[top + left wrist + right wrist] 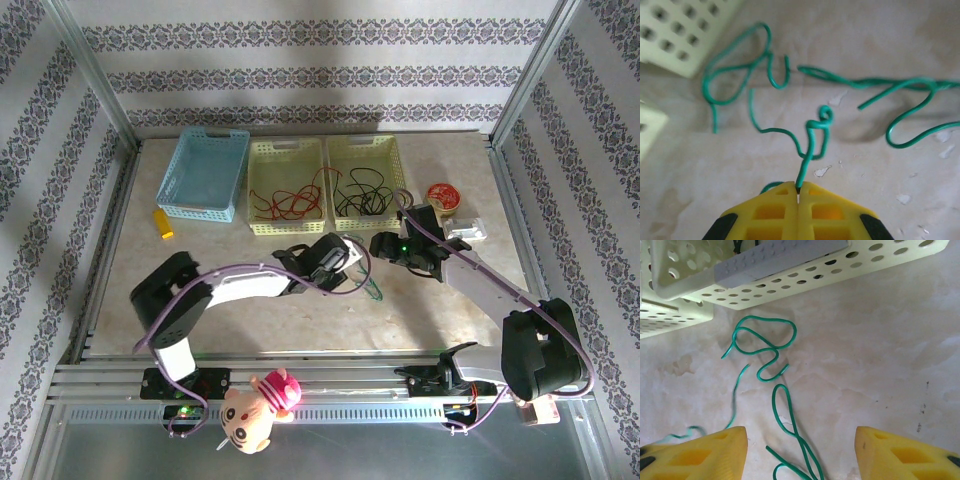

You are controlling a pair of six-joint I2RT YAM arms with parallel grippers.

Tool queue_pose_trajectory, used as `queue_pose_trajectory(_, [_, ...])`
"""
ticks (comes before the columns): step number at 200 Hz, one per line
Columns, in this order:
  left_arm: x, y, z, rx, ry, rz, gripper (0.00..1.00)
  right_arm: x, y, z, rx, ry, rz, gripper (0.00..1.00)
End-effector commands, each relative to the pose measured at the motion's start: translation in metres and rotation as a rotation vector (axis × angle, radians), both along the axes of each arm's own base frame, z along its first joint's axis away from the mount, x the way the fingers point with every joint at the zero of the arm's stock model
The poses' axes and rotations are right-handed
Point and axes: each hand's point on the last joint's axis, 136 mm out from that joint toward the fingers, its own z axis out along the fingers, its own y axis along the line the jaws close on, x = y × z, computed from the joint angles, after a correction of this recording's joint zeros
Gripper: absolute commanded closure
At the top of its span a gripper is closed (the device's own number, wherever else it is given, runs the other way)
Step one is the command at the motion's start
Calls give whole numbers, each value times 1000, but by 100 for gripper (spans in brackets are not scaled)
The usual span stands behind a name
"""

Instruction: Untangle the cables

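The left gripper (pixel 798 192) is shut tight on the green cable (pixel 810 142), pinching one end between its yellow fingers (pixel 770 212). In the left wrist view the cable rises from the grip toward 12 o'clock and kinks into a small loop. From there it wanders in loose curls toward 10 o'clock across the table (pixel 880 60). More green strand sprawls toward 2 o'clock, and I cannot tell whether it is the same piece. The right gripper (pixel 801 440) stands partly open with nothing in it. In its wrist view, green loops lie on the table between its fingers and run up toward 11 o'clock, stopping just short of the yellow baskets (pixel 840 270). From above, the two grippers sit close together near the table's centre, the left one at 9 o'clock of the right. A bit of green cable shows on the table at 6 o'clock of them. At 12 o'clock the two yellow baskets stand side by side, the left one holding the red cables (pixel 290 200) and the right one the black cables (pixel 362 200). A blue basket (pixel 205 212) stands at 9 o'clock of these, and a red spool (pixel 441 195) at 3 o'clock.
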Motion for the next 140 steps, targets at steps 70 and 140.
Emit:
queue_pose_trajectory(70, [148,229,104,-290,-61,833,100,5,8,3,23,-3,18,41])
queue_pose_trajectory(140, [248,336,65,-190,-53,1138,59,-4,35,13,10,-19,151,41])
